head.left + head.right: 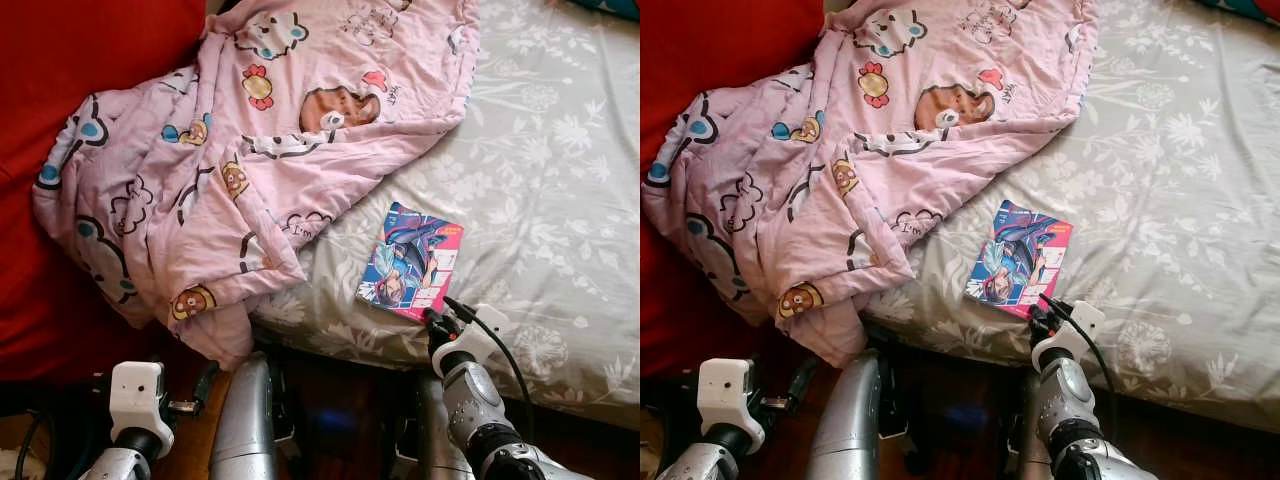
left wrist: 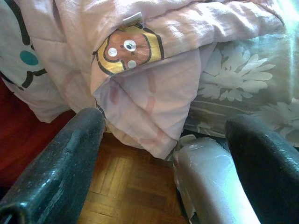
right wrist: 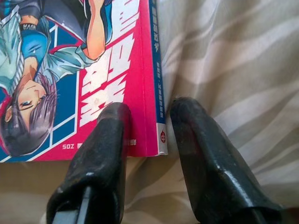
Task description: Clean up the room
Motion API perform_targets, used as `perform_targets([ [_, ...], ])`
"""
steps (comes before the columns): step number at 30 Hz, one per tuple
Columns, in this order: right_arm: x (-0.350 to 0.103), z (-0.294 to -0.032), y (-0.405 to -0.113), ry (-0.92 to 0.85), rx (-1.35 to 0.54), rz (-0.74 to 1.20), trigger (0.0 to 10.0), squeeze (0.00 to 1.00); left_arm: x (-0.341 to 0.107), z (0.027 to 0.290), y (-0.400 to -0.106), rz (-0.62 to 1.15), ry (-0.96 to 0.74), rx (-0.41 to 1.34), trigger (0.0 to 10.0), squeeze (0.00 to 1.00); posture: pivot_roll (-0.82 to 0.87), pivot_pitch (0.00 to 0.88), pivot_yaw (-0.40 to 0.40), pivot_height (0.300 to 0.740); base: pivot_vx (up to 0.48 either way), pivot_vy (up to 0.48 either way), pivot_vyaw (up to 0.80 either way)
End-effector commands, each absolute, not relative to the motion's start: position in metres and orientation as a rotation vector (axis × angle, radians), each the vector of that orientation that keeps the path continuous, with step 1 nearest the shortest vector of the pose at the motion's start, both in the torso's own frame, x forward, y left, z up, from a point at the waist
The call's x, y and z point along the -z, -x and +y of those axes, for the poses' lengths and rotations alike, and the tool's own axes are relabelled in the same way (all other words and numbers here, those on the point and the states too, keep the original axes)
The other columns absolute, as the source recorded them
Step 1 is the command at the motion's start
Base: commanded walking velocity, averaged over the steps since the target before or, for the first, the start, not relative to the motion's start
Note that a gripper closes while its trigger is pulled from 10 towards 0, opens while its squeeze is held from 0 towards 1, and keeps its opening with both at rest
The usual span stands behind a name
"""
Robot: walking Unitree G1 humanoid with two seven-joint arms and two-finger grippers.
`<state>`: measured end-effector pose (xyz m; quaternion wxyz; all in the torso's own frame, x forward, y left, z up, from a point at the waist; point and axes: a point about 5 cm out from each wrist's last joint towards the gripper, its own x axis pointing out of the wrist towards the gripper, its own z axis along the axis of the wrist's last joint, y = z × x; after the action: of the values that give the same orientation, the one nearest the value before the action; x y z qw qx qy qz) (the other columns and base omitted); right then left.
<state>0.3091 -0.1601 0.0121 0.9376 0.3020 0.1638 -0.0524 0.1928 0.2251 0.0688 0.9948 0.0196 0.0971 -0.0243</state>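
Fingers (image 3: 112, 140) straddle blue-spined comic book (image 1: 410, 260) corner

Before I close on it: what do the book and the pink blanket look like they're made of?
Book: paperback, seemingly glossy printed card cover; thin glued spine shows between the right gripper's fingers.
Pink blanket: soft, matte quilted fabric, probably cotton; it creases and droops off the bed.

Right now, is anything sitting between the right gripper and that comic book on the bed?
Nothing visible blocks it. The right gripper is at the near edge of the comic book, its fingers straddling the spine corner over the grey floral sheet. The pink blanket lies off to the left, apart from the book.
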Motion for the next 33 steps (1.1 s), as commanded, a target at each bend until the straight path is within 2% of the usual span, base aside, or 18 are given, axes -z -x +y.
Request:
perform_targets([
  [1,0.008,-0.145,-0.292,-0.772,0.095,0.430,10.0,0.00,-0.064,0.231,-0.184,0.239,-0.050,0.035,10.0,0.00,0.22,0.381,0.066,0.590,0.000,0.000,0.00],
  [5,0.007,-0.127,-0.292,-1.012,0.005,0.409,10.0,0.00,-0.065,0.232,-0.185,0.241,-0.054,0.034,10.0,0.00,0.23,0.382,0.068,0.590,0.000,0.000,0.00],
  [7,0.006,-0.121,-0.291,-1.059,-0.015,0.399,10.0,0.00,-0.065,0.232,-0.184,0.241,-0.056,0.033,10.0,0.00,0.23,0.384,0.069,0.590,0.000,0.000,0.00],
  [18,0.017,-0.115,-0.279,-1.154,0.027,0.431,10.0,0.00,-0.066,0.232,-0.182,0.249,-0.055,0.027,10.0,0.00,0.24,0.385,0.068,0.590,0.000,0.000,0.00],
  [19,0.017,-0.116,-0.279,-1.156,0.025,0.422,0.0,0.00,-0.066,0.232,-0.181,0.250,-0.055,0.026,10.0,0.00,0.24,0.386,0.067,0.590,0.000,0.000,0.00],
  [33,0.014,-0.130,-0.282,-1.144,0.040,0.358,0.0,0.00,-0.062,0.232,-0.185,0.257,-0.055,0.021,10.0,0.00,0.22,0.371,0.056,0.590,0.000,0.000,0.00],
])
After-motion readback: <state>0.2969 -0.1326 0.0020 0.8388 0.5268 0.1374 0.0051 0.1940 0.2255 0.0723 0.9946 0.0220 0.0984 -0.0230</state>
